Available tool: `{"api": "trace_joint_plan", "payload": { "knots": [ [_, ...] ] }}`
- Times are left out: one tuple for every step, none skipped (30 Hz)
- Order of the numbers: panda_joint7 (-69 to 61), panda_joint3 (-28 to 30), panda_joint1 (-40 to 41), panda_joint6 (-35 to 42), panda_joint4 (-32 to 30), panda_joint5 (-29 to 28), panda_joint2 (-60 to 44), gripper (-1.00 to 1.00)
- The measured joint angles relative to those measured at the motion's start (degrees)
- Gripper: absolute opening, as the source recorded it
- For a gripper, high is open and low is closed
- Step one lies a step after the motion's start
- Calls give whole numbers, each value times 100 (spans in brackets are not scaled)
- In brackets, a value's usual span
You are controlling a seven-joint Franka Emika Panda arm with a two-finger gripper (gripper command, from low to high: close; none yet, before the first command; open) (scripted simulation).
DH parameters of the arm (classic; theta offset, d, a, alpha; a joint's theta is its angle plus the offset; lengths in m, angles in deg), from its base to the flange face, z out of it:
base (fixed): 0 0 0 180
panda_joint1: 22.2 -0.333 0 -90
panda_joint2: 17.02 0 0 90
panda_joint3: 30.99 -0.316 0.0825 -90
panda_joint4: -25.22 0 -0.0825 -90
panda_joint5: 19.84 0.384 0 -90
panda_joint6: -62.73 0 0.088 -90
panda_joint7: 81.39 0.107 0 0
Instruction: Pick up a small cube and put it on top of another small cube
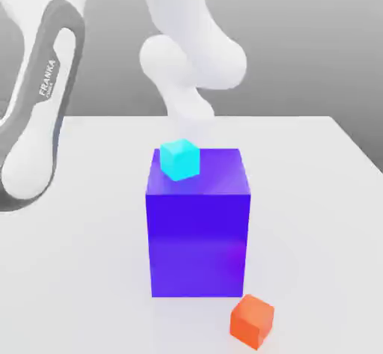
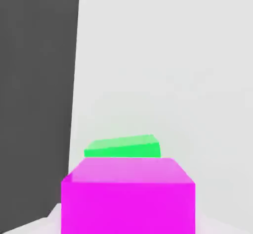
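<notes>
The arm [image 1: 45, 120] stands at the exterior view's left, reaching down behind the blue block [image 1: 198, 225]. A cyan cube [image 1: 179, 159] sits on that block; an orange cube [image 1: 252, 319] lies on the desk [image 1: 75, 270] further right. In the hand view, the pink cube [image 2: 127, 196] is close to the camera, a green cube [image 2: 123, 147] just beyond. Whether the jaws are apart or clamped, I cannot tell. Stacking looks not yet done.

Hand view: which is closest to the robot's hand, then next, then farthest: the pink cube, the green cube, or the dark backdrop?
1. Pink cube: closest, right in front.
2. Green cube: just behind the pink one.
3. Dark backdrop: farthest, way at the back.
</notes>
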Motion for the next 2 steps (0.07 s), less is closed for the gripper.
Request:
{"api": "trace_joint_plan", "payload": {
  "knots": [
    [0, 0, 0, 0, 0, 0, 0, 100],
    [0, 0, 0, 0, 0, 0, 0, 100]
  ]
}}
